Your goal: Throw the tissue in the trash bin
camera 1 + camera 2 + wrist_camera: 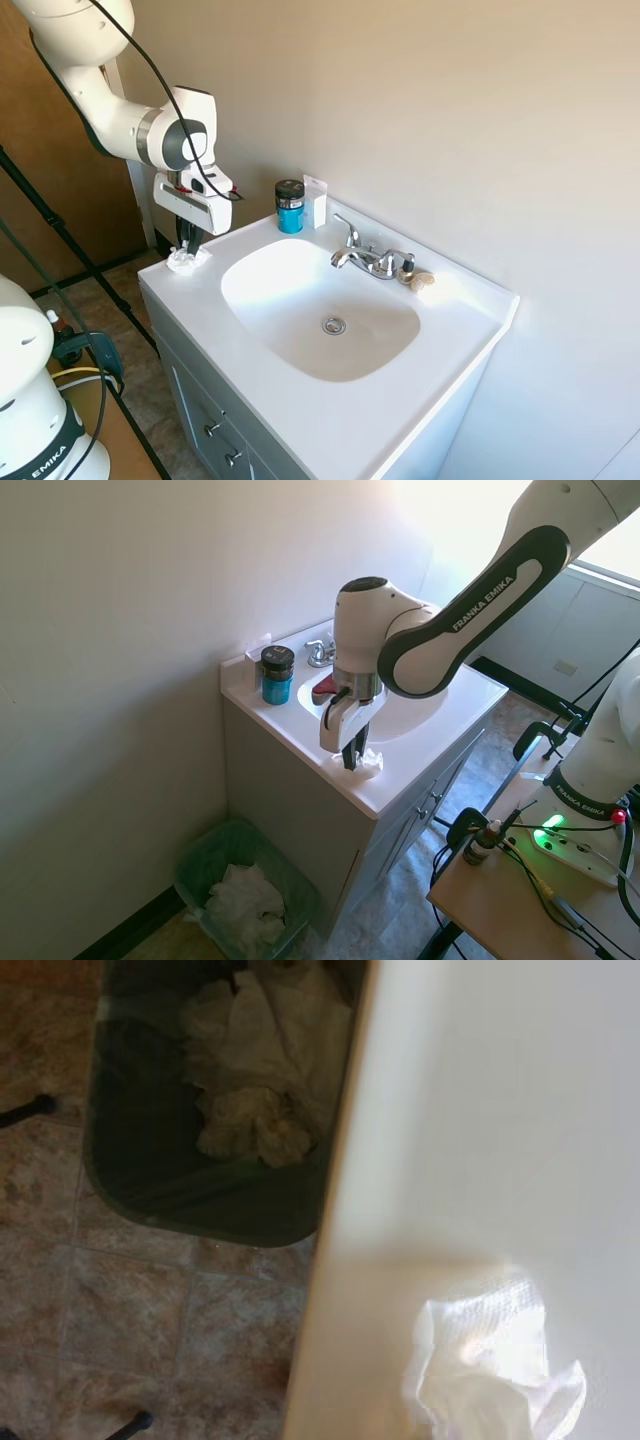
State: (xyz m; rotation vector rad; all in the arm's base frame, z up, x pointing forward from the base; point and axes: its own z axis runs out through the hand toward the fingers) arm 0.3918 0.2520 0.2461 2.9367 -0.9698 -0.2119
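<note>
- On the white vanity countertop (440, 400), at its corner near the edge: one tissue (186, 260), a small crumpled wad of white paper, also showing in the second exterior view (364, 764) and the wrist view (490, 1375).
- One two-finger gripper (188, 243) on the white arm, pointing down with its dark fingertips at the tissue; the second exterior view (351, 757) shows the same. Fingers stand close together around or against the wad; whether they actually clamp it cannot be told.
- One oval white sink basin (300, 290) with one drain, set in the countertop.
- One chrome faucet (365, 257) behind the basin.
- One blue jar with a black lid (290, 206), by the wall.
- One flat white upright card (316, 201), just beside the jar.
- One small beige lumpy object (421, 280), beside the faucet.
- One dark green trash bin (200, 865) on the tiled floor beside the vanity, holding crumpled white paper (245, 905); also in the wrist view (140, 1160).
</note>
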